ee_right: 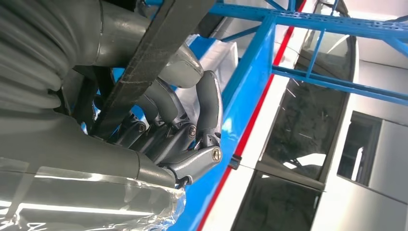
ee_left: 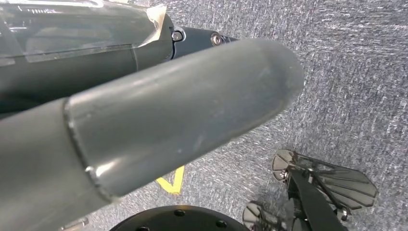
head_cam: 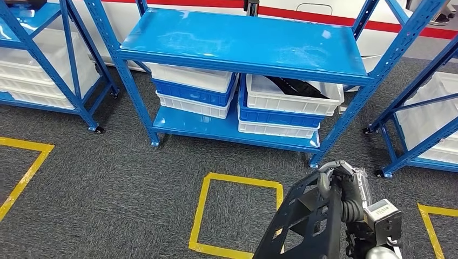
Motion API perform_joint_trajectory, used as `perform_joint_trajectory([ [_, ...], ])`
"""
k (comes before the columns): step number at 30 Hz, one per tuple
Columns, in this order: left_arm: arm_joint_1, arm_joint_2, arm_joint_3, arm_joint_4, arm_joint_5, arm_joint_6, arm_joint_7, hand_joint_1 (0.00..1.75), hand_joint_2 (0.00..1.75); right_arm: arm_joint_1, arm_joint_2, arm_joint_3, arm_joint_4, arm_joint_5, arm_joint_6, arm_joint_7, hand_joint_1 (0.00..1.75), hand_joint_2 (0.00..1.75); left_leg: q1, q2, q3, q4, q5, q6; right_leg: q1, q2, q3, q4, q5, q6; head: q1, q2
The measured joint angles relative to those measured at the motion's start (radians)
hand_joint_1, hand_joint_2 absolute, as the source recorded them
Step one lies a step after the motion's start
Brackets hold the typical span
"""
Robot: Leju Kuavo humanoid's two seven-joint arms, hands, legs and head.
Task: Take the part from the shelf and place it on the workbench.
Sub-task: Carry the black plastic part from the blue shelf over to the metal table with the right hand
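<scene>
My right hand (head_cam: 345, 189) grips a black, openwork frame-like part (head_cam: 300, 224) at the lower right of the head view, held over the grey carpet in front of the blue shelf (head_cam: 243, 40). In the right wrist view its fingers (ee_right: 192, 120) curl around a flat black bar of the part (ee_right: 144, 62). Another black part (head_cam: 294, 85) lies in the top white bin (head_cam: 294, 97) on the shelf's lower level. My left hand (ee_left: 159, 120) hangs over the carpet, thumb straight, with nothing in it.
Stacked white and blue bins (head_cam: 192, 89) fill the lower shelf level; its top board is bare. More blue racks stand at the left (head_cam: 48, 54) and right (head_cam: 426, 108). A yellow taped square (head_cam: 237, 216) marks the carpet; yellow tape (ee_left: 173, 180) lies below my left hand.
</scene>
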Motion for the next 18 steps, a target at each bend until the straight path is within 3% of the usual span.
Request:
perform_joint_trajectory([
  [2, 0.0, 0.0, 0.0, 0.0, -0.002, -0.003, -0.001, 0.0, 0.0, 0.016, 0.0, -0.007, -0.014, 0.0, -0.002, -0.002, 1.75, 1.75, -0.002, -0.001, -0.008, 0.004, 0.009, -0.009, 0.002, 0.001, 0.097, -0.146, 0.033, 0.003, 0.0, 0.0],
  [3, 0.0, 0.001, 0.0, 0.0, -0.003, -0.003, -0.002, 0.0, 0.0, 0.024, 0.0, -0.012, -0.022, 0.0, -0.003, -0.003, 1.75, 1.75, -0.004, -0.001, -0.01, 0.006, 0.012, -0.015, 0.006, 0.003, 0.118, -0.185, 0.042, -0.001, 0.0, 0.0],
  [5, 0.0, 0.002, 0.0, 0.0, -0.003, -0.004, -0.003, 0.0, 0.0, 0.038, 0.0, -0.019, -0.034, 0.0, -0.005, -0.005, 1.75, 1.75, -0.008, -0.002, -0.014, 0.01, 0.019, -0.025, 0.014, 0.007, 0.116, -0.194, 0.05, -0.012, -0.001, 0.0],
  [7, 0.0, 0.003, 0.0, 0.0, -0.003, -0.006, -0.004, 0.0, 0.0, 0.051, 0.001, -0.022, -0.044, 0.0, -0.006, -0.005, 1.75, 1.75, -0.007, -0.003, -0.021, 0.021, 0.01, -0.033, 0.003, 0.008, 0.105, -0.195, 0.056, -0.027, -0.002, 0.0],
  [9, 0.001, 0.005, 0.0, 0.0, -0.003, -0.007, -0.005, 0.0, 0.0, 0.063, 0.001, -0.022, -0.056, 0.001, -0.007, -0.005, 1.75, 1.75, -0.003, -0.003, -0.048, 0.088, -0.052, -0.041, -0.007, 0.004, 0.097, -0.196, 0.068, -0.046, -0.004, 0.0],
  [11, 0.002, 0.007, 0.001, 0.0, -0.004, -0.008, -0.005, 0.0, 0.0, 0.073, 0.003, -0.022, -0.066, 0.001, -0.008, -0.005, 1.75, 1.75, -0.001, -0.004, -0.093, 0.217, -0.14, -0.049, -0.003, 0.001, 0.084, -0.195, 0.081, -0.059, -0.006, 0.0],
  [12, 0.002, 0.007, 0.001, 0.0, -0.006, -0.008, -0.005, 0.0, 0.0, 0.079, 0.005, -0.022, -0.069, 0.002, -0.01, -0.005, 1.75, 1.75, 0.0, -0.004, -0.11, 0.272, -0.165, -0.052, -0.001, 0.001, 0.077, -0.193, 0.087, -0.06, -0.006, 0.0],
  [13, 0.002, 0.008, 0.002, 0.0, -0.008, -0.008, -0.005, 0.0, 0.0, 0.086, 0.007, -0.023, -0.073, 0.003, -0.011, -0.005, 1.75, 1.75, 0.0, -0.004, -0.111, 0.297, -0.17, -0.053, 0.001, 0.0, 0.069, -0.191, 0.092, -0.059, -0.006, 0.0],
  [14, 0.003, 0.008, 0.002, 0.0, -0.01, -0.008, -0.005, 0.0, 0.0, 0.093, 0.008, -0.023, -0.076, 0.003, -0.012, -0.005, 1.75, 1.75, 0.0, -0.004, -0.092, 0.283, -0.155, -0.053, 0.001, 0.001, 0.062, -0.188, 0.095, -0.057, -0.006, 0.0],
  [16, 0.003, 0.01, 0.002, 0.0, -0.014, -0.008, -0.004, 0.0, 0.0, 0.105, 0.01, -0.025, -0.084, 0.004, -0.014, -0.005, 1.75, 1.75, 0.001, -0.004, -0.006, 0.158, -0.102, -0.049, 0.001, 0.001, 0.054, -0.181, 0.098, -0.052, -0.006, 0.0],
  [18, 0.003, 0.011, 0.002, 0.0, -0.018, -0.007, -0.004, 0.0, 0.0, 0.113, 0.012, -0.03, -0.093, 0.005, -0.015, -0.005, 1.75, 1.75, -0.001, -0.005, 0.06, 0.049, -0.074, -0.04, 0.006, 0.001, 0.047, -0.175, 0.102, -0.045, -0.006, 0.0],
])
